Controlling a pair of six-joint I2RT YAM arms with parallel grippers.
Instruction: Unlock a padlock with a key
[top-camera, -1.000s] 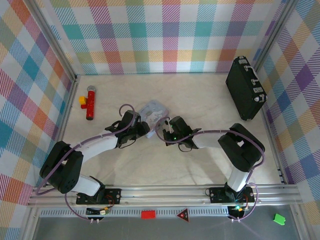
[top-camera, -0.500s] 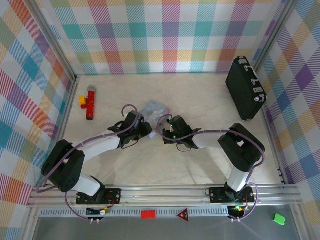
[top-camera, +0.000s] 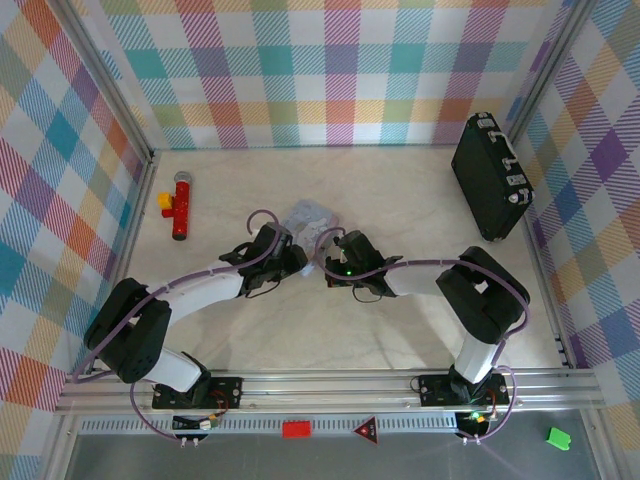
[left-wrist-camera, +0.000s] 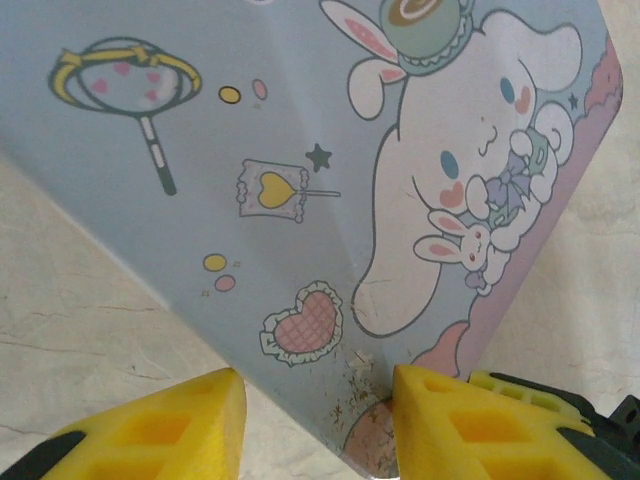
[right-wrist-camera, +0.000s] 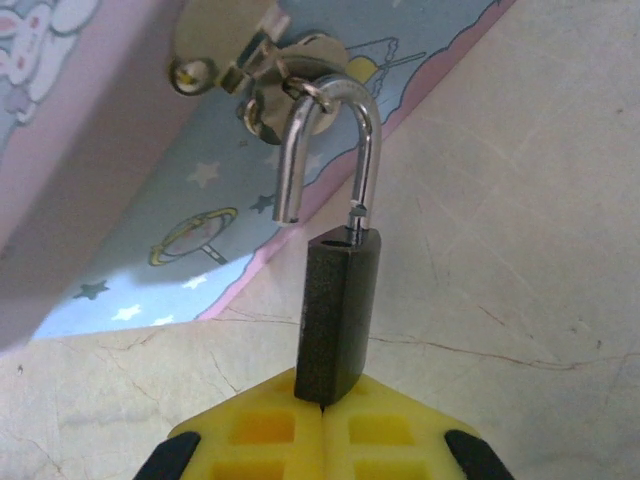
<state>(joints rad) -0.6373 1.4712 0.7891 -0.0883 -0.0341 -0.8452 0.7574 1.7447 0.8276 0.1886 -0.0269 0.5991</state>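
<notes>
Right fingers (right-wrist-camera: 250, 430) are shut at the open padlock (right-wrist-camera: 338, 310) — left fingers (left-wrist-camera: 150, 430) hold pouch (left-wrist-camera: 300, 150).

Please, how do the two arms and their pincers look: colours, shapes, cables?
The left arm and the right arm have black joints, pale links and a purple cable along each. A green light glows on the right wrist. Left pincer and right pincer have yellow fingers with square hollows.

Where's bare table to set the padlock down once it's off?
Bare table lies between the pouch and the black case, along the back wall right of the red toy, and in front between the arms. Crowded: the centre, where left gripper and right gripper meet the pouch.
</notes>
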